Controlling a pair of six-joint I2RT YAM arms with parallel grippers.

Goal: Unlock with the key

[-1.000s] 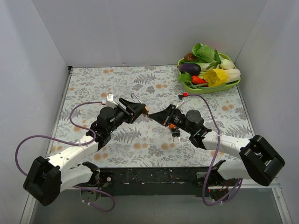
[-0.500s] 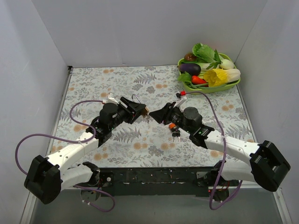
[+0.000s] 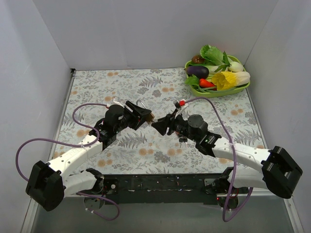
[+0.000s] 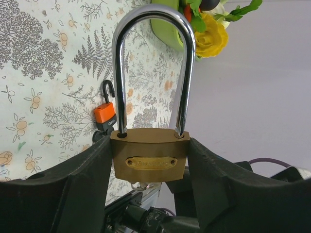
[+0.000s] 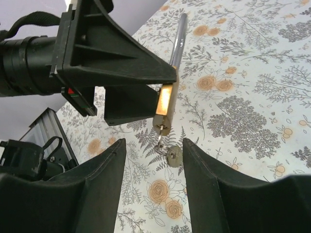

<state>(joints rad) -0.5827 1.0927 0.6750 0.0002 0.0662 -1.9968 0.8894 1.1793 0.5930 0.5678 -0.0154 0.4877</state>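
My left gripper (image 4: 150,145) is shut on a brass padlock (image 4: 149,154) and holds it above the table by its body. The long chrome shackle (image 4: 153,14) points away from the wrist, and both its legs enter the body. In the right wrist view a key (image 5: 162,133) sits in the keyhole at the padlock's (image 5: 164,104) lower end. A ring with a second key (image 5: 173,155) dangles from it. My right gripper (image 5: 154,145) is open, with its fingers on either side of the dangling key and touching nothing. From above, the two grippers (image 3: 144,114) (image 3: 160,125) face each other mid-table.
A small orange padlock (image 4: 104,114) with keys (image 3: 182,141) lies on the floral cloth under the right arm. A green tray (image 3: 214,92) of toy vegetables stands at the back right. White walls close in the table on three sides.
My right gripper has opened and let go of the key, which stays in the padlock. The right arm has shifted a little to the left; the left arm has hardly moved.
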